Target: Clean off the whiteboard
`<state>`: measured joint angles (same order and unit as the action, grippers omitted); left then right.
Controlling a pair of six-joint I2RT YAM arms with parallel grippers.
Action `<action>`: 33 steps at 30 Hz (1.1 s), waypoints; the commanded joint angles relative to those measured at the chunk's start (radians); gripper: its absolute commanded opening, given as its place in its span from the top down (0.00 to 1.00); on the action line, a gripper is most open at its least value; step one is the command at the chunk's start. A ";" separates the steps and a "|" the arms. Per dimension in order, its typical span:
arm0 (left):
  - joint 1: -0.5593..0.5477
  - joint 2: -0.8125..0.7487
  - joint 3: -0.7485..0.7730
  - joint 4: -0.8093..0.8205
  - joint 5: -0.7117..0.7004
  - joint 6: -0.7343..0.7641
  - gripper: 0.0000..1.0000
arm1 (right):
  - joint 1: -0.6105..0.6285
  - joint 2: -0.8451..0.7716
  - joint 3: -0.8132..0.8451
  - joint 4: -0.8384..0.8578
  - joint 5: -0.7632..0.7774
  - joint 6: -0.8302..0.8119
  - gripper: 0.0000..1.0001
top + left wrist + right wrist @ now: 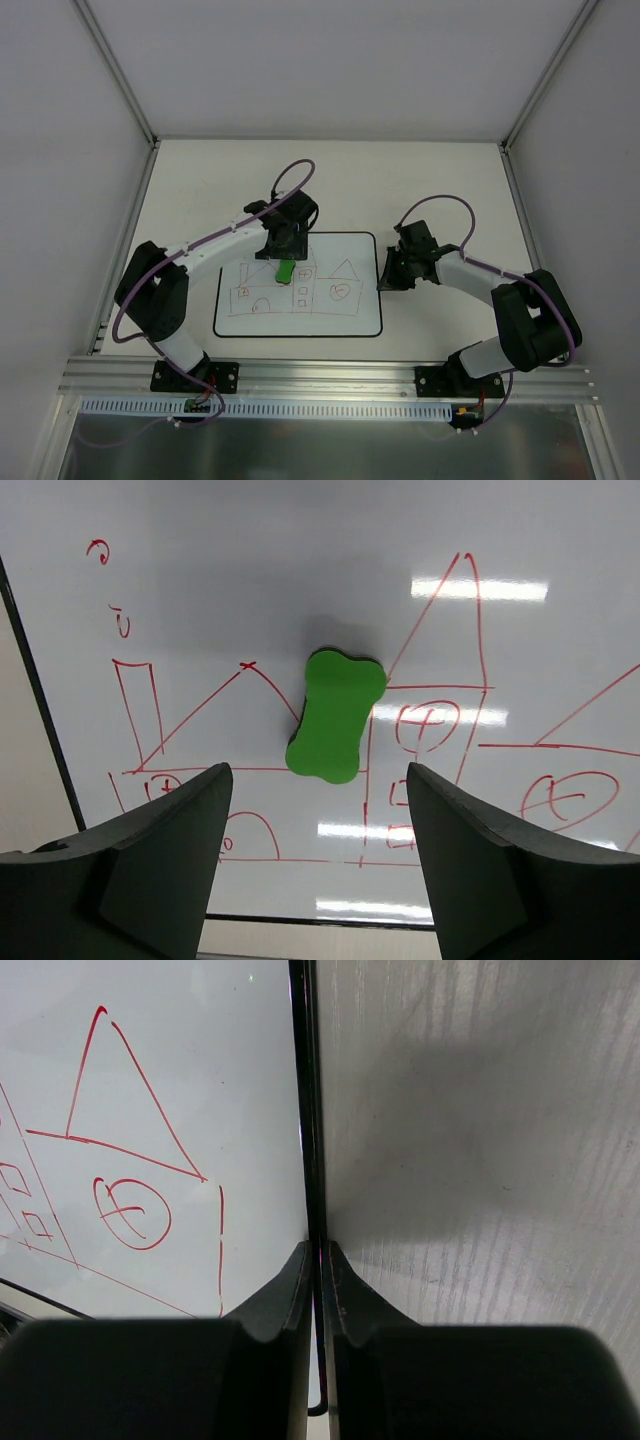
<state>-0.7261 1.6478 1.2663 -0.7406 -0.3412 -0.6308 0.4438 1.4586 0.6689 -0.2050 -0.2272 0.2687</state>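
Two grippers: mine, one on each arm; both sit near the middle of the top view, at the upper edge and the right edge of the board
Left gripper (284,248): jaws stand wide apart and hold nothing; in the left wrist view its dark fingers (165,865) fill the lower left and lower right of the frame, with bare board between them
Green eraser (335,715): bone-shaped; it lies flat on the board at the centre of the left wrist view, above the gap between my fingers and touching neither of them; in the top view it shows just below the left gripper
Right gripper (316,1250): jaws closed down to a thin slit, fingertips together; they sit right over the black border at the board's right edge, at the lower centre of the right wrist view; I cannot tell whether they press on it
Whiteboard (352,250): lies flat on the table (440,180), at the centre of the top view between my two arms; thin black border, rounded corners
Red drawing (440,725): thin lines of houses, with triangle roofs, small squares and circles; it spans the middle of the board in the top view; the lines under and around the eraser are unwiped
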 commanded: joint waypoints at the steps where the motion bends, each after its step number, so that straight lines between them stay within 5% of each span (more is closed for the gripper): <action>1: 0.004 0.001 -0.077 0.182 0.108 0.062 0.28 | 0.009 0.023 -0.034 -0.042 0.039 -0.016 0.92; 24: 0.059 0.089 -0.186 0.294 0.096 0.098 0.37 | 0.007 0.031 -0.040 -0.042 0.043 -0.017 0.92; 33: 0.076 0.092 -0.209 0.294 0.093 0.118 0.50 | 0.009 0.040 -0.040 -0.039 0.043 -0.017 0.91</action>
<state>-0.6659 1.7416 1.0687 -0.4450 -0.2214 -0.5343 0.4438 1.4582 0.6651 -0.1967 -0.2306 0.2687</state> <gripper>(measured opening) 0.508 0.086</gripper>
